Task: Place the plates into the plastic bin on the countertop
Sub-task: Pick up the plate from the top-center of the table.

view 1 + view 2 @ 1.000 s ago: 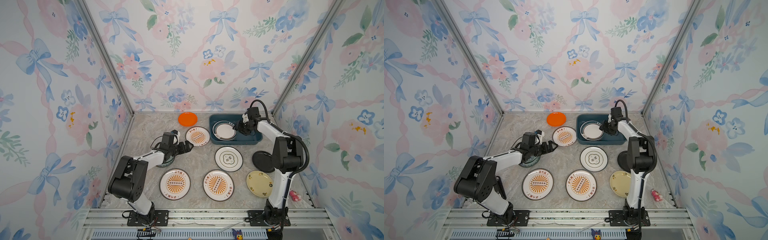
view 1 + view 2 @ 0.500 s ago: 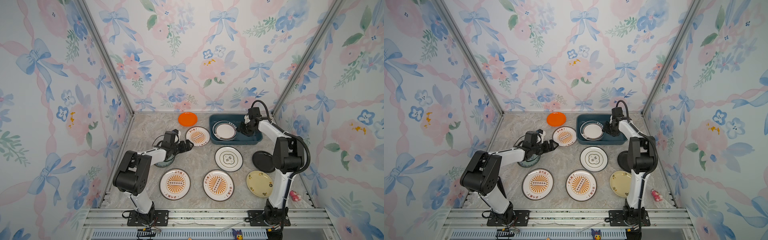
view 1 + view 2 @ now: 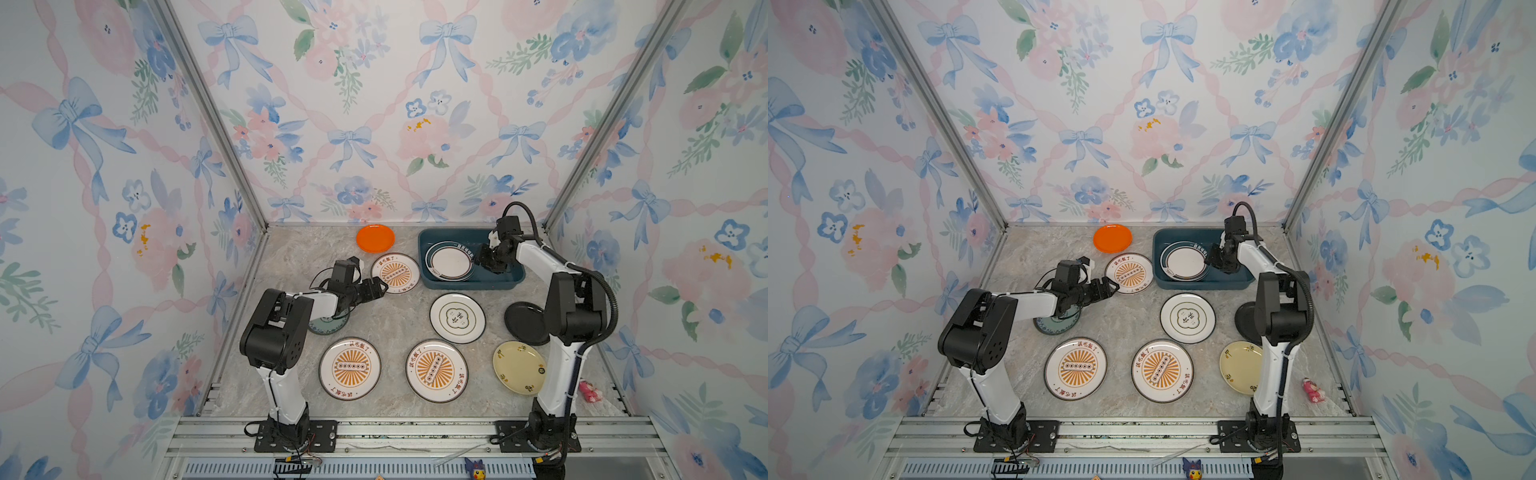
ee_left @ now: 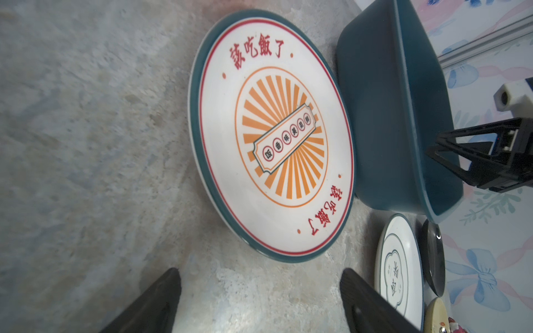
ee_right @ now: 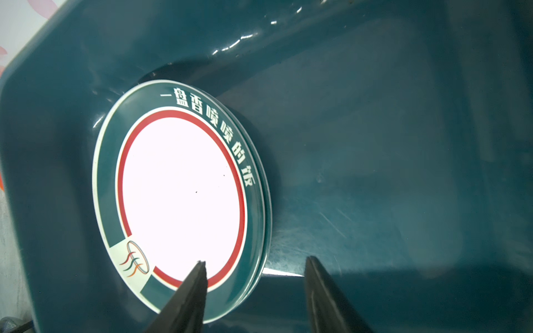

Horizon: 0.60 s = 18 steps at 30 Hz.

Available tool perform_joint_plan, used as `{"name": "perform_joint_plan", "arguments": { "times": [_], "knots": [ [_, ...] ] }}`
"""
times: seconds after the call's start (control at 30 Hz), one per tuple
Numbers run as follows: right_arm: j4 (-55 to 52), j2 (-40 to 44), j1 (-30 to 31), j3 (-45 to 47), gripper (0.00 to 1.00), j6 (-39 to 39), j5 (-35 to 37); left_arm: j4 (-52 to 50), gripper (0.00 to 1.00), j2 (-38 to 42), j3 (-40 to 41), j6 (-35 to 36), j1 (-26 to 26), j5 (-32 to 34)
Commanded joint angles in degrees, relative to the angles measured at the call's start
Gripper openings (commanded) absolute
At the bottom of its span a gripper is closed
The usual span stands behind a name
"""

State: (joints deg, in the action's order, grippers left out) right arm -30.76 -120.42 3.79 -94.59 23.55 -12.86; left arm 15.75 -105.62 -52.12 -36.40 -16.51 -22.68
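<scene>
9 plate spots in sight: 8 on the countertop (image 3: 291,266), a marble-look slab, and 1 in the plastic bin (image 3: 469,286), which sits back right, close to the rear wall.

Plates, big to small. At the front, side by side but apart: front-left sunburst plate (image 3: 350,368) and front-middle sunburst plate (image 3: 436,371). Just in front of the bin: green-emblem plate (image 3: 457,318). Next to the right arm: pale yellow plate (image 3: 518,367) at the front, black plate (image 3: 524,322) behind it. Just left of the bin, flat: 3rd sunburst plate (image 3: 395,273). Left wrist view puts it close beside the bin wall; touching or not, can't tell. In the bin's left half, flat: navy-rimmed plate (image 3: 450,261). Right wrist view shows a 2nd rim directly under it, so a stack of 2. Mostly hidden under the left arm: teal plate (image 3: 330,326). At the back, left of the bin: orange plate (image 3: 375,238).

Low over the countertop, left gripper (image 3: 381,287): jaws spread wide, nothing between them, tips just short of the 3rd sunburst plate's near rim. Inside the bin, right gripper (image 5: 256,261): jaws roughly half apart, clamping nothing. 1 finger (image 5: 191,288) is over the navy-rimmed plate's rim, the other over bin floor. Contact with that plate: can't tell.

Front right edge: small pink toy (image 3: 590,390).
</scene>
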Motion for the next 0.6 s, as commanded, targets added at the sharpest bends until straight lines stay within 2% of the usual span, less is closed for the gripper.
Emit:
{"name": "perform_joint_plan", "arguments": {
  "times": [0.0, 0.33, 0.57],
  "knots": [
    [2.5, -2.0, -0.3, 0.8, 0.54, 0.6, -3.0, 0.6, 0.87, -2.2, -1.0, -1.2, 0.0, 0.9],
    [7.9, -0.1, -0.5, 3.8, 0.54, 1.9, -5.6, 1.5, 0.81, -7.9, -4.9, -2.6, -0.2, 2.1],
    [10.4, 4.4, -0.6, 7.4, 0.54, 2.7, -5.7, 1.6, 0.66, -11.1, -5.8, -3.6, -0.1, 4.1]
  ]
}}
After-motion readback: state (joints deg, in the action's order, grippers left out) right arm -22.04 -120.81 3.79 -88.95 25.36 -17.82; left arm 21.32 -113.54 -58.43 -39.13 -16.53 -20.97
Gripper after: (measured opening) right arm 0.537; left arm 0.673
